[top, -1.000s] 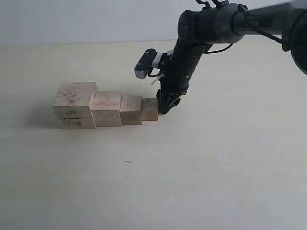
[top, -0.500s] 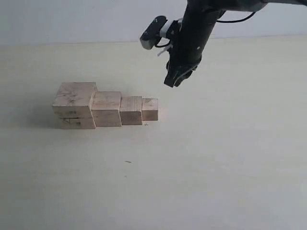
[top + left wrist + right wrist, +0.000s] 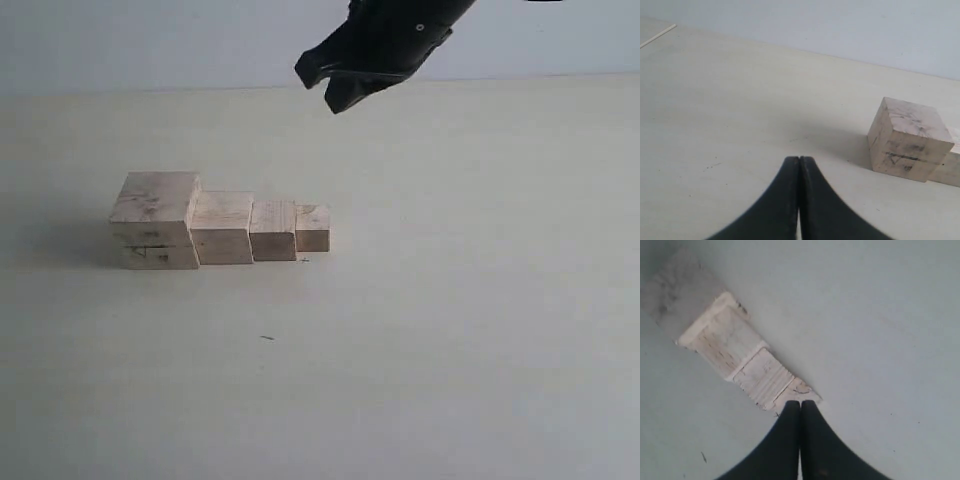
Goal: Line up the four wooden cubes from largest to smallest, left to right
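Four wooden cubes stand touching in a row on the pale table: the largest (image 3: pixel 155 218) at the left, then a smaller one (image 3: pixel 222 226), a still smaller one (image 3: pixel 273 229) and the smallest (image 3: pixel 313 227) at the right. My right gripper (image 3: pixel 335 100) hangs high above and behind the row's right end, shut and empty. From the right wrist view the row (image 3: pixel 725 342) lies far below the shut gripper (image 3: pixel 800 404). My left gripper (image 3: pixel 799 160) is shut, empty, high over the table, apart from the largest cube (image 3: pixel 909 138). It is out of the exterior view.
The pale table (image 3: pixel 450 330) spreads wide on every side of the row. A small dark mark (image 3: pixel 267 338) lies in front of the cubes. A light wall (image 3: pixel 150 45) runs along the table's far edge.
My right gripper has lifted from beside the smallest cube to high above the row, and its jaws have closed. The cubes have stayed in place.
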`<control>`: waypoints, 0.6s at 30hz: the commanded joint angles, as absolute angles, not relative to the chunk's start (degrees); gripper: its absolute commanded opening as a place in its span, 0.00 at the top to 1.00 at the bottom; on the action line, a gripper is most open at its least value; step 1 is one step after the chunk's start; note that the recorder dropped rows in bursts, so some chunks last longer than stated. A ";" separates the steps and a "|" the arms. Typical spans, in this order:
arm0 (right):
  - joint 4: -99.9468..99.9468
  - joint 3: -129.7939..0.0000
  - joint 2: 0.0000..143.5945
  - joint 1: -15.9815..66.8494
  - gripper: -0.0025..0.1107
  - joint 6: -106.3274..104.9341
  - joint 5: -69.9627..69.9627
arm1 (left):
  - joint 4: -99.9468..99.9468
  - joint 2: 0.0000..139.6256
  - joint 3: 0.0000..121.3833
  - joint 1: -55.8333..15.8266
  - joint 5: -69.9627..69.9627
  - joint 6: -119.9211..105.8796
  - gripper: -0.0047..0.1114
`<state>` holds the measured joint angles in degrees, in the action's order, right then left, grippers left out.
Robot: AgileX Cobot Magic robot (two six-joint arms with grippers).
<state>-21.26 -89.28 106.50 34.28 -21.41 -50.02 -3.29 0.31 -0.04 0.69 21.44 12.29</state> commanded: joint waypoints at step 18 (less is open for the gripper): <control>4.40 -74.11 77.91 34.03 0.98 10.25 -40.87 | -3.24 0.00 0.00 0.43 21.16 12.40 0.96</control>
<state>-7.97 -74.45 80.02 34.28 -2.38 -38.99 -3.29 0.31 -0.04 0.69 21.44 12.29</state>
